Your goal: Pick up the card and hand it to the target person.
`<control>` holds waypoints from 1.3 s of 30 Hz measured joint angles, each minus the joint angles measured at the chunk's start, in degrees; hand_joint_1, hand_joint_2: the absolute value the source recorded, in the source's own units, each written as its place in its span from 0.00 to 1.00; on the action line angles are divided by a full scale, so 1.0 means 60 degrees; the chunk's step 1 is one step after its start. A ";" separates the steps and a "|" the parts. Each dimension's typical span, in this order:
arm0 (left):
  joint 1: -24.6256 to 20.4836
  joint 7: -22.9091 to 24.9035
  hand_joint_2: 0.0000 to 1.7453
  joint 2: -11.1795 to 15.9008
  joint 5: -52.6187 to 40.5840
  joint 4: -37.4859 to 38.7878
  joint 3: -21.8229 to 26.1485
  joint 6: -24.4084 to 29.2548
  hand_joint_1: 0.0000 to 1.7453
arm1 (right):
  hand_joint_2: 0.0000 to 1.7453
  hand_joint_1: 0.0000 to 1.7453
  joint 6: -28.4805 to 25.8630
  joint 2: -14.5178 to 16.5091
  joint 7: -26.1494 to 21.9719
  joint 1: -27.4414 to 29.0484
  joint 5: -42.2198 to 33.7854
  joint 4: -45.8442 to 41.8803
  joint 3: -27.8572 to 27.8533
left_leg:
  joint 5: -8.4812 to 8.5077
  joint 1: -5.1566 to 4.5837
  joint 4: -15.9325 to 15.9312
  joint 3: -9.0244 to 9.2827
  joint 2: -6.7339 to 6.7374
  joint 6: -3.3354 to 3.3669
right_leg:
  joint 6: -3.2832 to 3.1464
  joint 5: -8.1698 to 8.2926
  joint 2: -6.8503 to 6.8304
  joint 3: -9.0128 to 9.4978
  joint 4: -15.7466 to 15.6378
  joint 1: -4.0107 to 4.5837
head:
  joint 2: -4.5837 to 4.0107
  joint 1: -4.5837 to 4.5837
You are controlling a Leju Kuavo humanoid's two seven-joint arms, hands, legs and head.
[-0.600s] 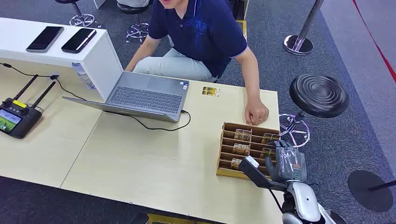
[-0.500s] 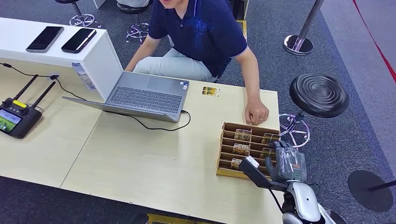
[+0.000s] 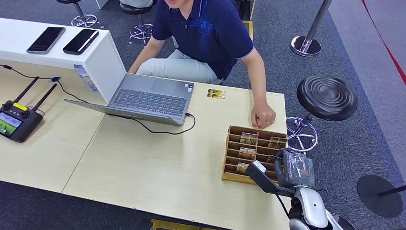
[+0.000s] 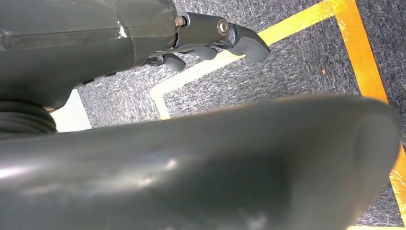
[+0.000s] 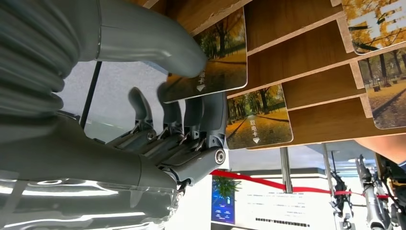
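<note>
A wooden card rack (image 3: 231, 152) stands at the table's near right corner with several autumn-picture cards in its slots. My right hand (image 3: 293, 167) is at the rack's right end. In the right wrist view the thumb presses the face of one card (image 5: 221, 57) and the fingers (image 5: 194, 112) curl behind it, so the hand (image 5: 143, 139) pinches this card, which still sits in its slot. Another card (image 5: 258, 117) stands one slot over. The person in a dark blue shirt (image 3: 215, 33) sits across the table, a fist (image 3: 262, 116) resting by the rack. My left hand (image 4: 201, 158) hangs over carpet, holding nothing.
An open laptop (image 3: 148, 98) with a black cable sits mid-table, and a loose card (image 3: 216, 93) lies beyond it. A remote controller (image 3: 16, 122) is at the left and two phones (image 3: 62, 40) lie on a white box. A black stool (image 3: 327, 97) stands right of the table.
My right hand's fingers, stretched over the rack's right end before, have curled in around the card. The person and the table's things have not moved.
</note>
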 joint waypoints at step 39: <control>0.0000 -0.0103 1.00 -0.0043 -0.0319 0.0000 0.0000 -0.0150 0.00 | 1.00 1.00 -0.0811 0.0036 -0.0121 -0.0085 -0.0687 -0.0293 -0.0321 | 0.0001 0.0000 0.0001 0.0002 0.0000 0.0000 | 0.0001 0.0001 0.0001 0.0001 0.0000 0.0000 | 0.0000 0.0000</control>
